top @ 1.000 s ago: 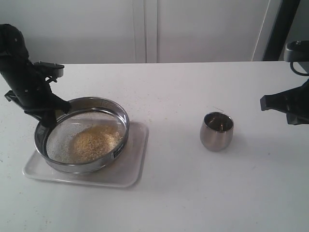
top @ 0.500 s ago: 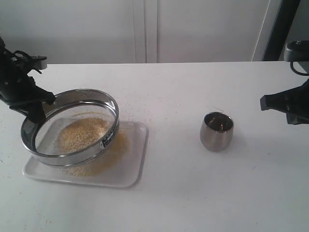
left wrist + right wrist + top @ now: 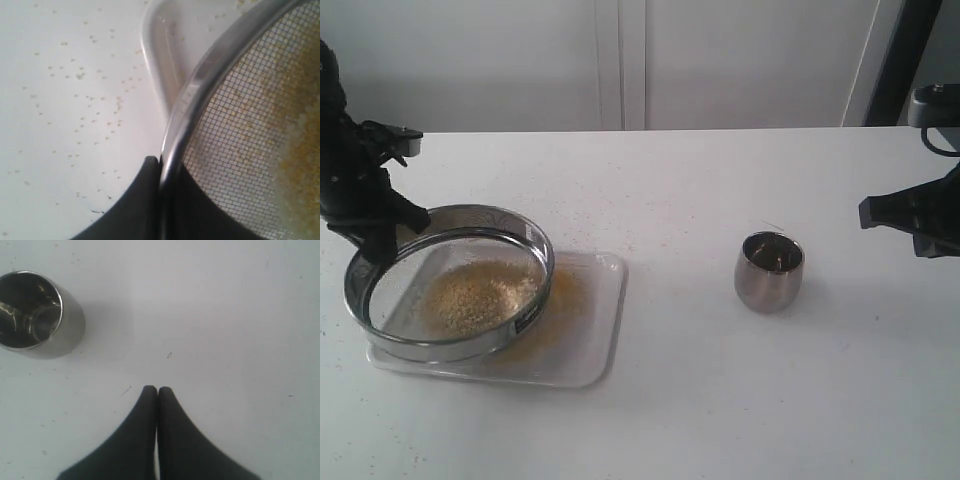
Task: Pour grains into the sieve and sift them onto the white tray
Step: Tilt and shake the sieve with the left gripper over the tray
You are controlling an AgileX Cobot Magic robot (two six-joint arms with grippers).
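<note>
now the sieve (image 3: 526, 320), its rim pinched between the left gripper's (image 3: 159, 169) narrow jaws, has swung left over the white tray's (image 3: 598, 335) edge within 1 second. fine golden grains (image 3: 470, 295) now dust the tray, so sifting works. the right gripper (image 3: 157, 391) sits closed, empty.

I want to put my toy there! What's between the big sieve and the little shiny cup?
Beside the sieve, the white tray's uncovered end dusted with grains; then bare table up to the cup, per the exterior view.

Golden-yellow grains (image 3: 470, 298); steel-grey sieve (image 3: 546, 270) (fine grid pattern); white tray (image 3: 592, 342).
</note>
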